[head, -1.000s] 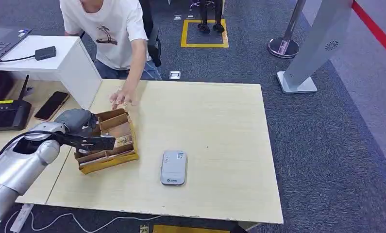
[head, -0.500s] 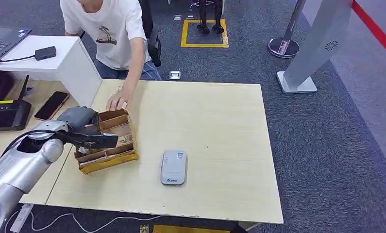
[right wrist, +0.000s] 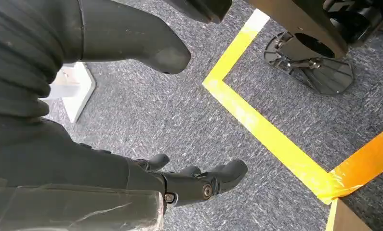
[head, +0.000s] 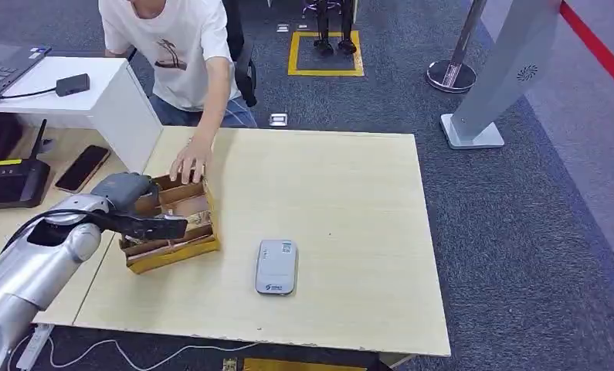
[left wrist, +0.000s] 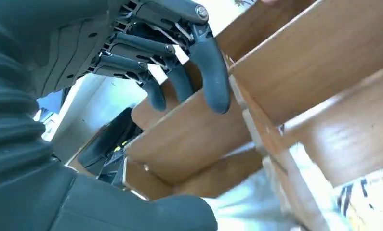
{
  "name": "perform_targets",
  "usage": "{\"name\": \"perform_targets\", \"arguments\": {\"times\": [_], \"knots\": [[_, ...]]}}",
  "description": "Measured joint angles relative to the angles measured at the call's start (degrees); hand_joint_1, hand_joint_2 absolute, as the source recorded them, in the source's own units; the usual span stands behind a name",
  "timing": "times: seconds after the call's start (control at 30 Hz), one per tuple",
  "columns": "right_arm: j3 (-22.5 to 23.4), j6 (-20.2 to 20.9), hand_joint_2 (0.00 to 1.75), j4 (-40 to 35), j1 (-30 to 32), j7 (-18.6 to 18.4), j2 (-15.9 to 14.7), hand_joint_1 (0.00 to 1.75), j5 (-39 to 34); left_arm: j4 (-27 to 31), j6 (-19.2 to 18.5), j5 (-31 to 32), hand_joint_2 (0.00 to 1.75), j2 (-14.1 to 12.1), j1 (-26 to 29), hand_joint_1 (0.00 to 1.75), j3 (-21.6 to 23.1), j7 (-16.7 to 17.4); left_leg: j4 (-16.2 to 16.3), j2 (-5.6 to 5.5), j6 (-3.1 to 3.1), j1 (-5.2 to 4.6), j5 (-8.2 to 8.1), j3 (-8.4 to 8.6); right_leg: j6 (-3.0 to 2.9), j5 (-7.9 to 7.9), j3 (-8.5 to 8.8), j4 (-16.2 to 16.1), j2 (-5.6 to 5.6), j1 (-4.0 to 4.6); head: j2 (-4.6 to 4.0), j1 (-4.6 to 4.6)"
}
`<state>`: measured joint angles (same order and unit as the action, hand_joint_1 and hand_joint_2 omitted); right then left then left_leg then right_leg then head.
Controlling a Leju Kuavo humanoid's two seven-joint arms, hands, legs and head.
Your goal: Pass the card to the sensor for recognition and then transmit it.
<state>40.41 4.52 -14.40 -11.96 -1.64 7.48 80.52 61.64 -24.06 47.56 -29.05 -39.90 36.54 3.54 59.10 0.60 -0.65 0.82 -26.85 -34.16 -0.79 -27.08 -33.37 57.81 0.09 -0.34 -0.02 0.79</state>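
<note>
A wooden box with dividers stands at the left of the pale table. My left hand reaches into it from the left, dark fingers stretched over a divider. In the left wrist view the fingers lie across a divider, the thumb apart below, nothing between them. A white card lies in a compartment beside the thumb. The grey-white sensor lies flat to the right of the box. My right hand hangs over the carpet, fingers loosely apart and holding nothing.
A person in a white shirt stands behind the table, one hand resting on the box's far edge. On the side desk to the left lie a phone and a black router. A grey stand rises at the far right.
The person's hand has come down onto the box's far edge. The box has turned slightly. My left hand has stayed at the box, shifting a little.
</note>
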Motion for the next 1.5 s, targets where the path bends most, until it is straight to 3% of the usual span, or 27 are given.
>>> {"name": "perform_targets", "arguments": {"times": [0.4,0.5,0.63,0.73,0.8,0.97,1.3,1.5], "knots": [[0.04,0.0,1.75,0.0,0.04,0.0,0.0,0.0,0.0,0.0,-0.06,0.68,1.75,0.44,0.29,0.0,-0.66,0.02,0.0,0.0,0.0,0.0,0.0,0.0,0.0,0.0,0.0,0.0,0.0,0.0,0.0,0.0],[0.13,-0.02,1.75,0.0,0.11,0.0,0.0,0.0,-0.15,0.0,2.72,4.64,1.75,1.1,0.92,0.0,-1.05,2.43,0.0,0.0,0.0,-0.01,0.0,0.01,0.0,0.0,-0.01,0.0,0.0,0.0,0.0,0.0],[0.61,-0.46,1.75,0.0,0.27,0.0,0.0,0.0,-1.01,0.61,6.93,12.82,1.75,4.56,3.8,0.0,-3.3,6.67,0.0,-0.05,0.0,-0.03,0.0,0.01,0.0,0.0,0.0,-0.01,-0.02,-0.02,0.0,0.0],[1.44,-1.25,1.75,0.0,0.87,0.0,0.0,0.0,-1.44,4.05,11.74,22.81,1.75,7.81,8.01,0.0,-6.19,7.76,0.02,-0.09,0.04,-0.07,-0.03,0.0,0.02,-0.01,0.01,-0.03,-0.05,-0.06,0.0,0.07],[1.7,-1.49,1.75,0.0,1.29,0.0,0.02,0.0,-1.88,6.94,12.46,27.45,1.75,10.4,10.64,0.0,-8.21,7.8,0.01,-0.21,0.04,-0.08,-0.03,-0.04,0.05,-0.04,0.04,-0.03,-0.15,-0.06,0.0,-0.02],[2.49,-1.64,1.75,-0.02,1.92,0.09,0.02,0.0,-1.79,11.21,11.78,30.14,1.75,13.95,14.56,0.0,-12.4,6.58,0.01,-0.13,0.04,-0.08,-0.05,-0.03,0.06,-0.03,0.01,-0.03,-0.09,-0.06,0.0,-0.04],[3.06,-1.66,1.75,0.0,2.34,0.13,0.02,0.0,-1.75,15.26,13.57,33.16,1.75,18.03,20.14,0.0,-16.81,2.42,0.01,-0.14,0.04,-0.06,-0.03,0.0,0.04,-0.03,0.03,-0.01,-0.11,-0.05,0.0,-0.02],[3.96,-1.9,1.75,0.0,2.54,0.44,0.02,0.0,-1.86,16.88,13.99,33.99,1.75,19.58,23.24,0.0,-18.93,1.62,0.01,-0.15,0.04,-0.07,-0.03,-0.01,0.05,-0.03,0.03,-0.01,-0.11,-0.05,0.0,0.0]]}}
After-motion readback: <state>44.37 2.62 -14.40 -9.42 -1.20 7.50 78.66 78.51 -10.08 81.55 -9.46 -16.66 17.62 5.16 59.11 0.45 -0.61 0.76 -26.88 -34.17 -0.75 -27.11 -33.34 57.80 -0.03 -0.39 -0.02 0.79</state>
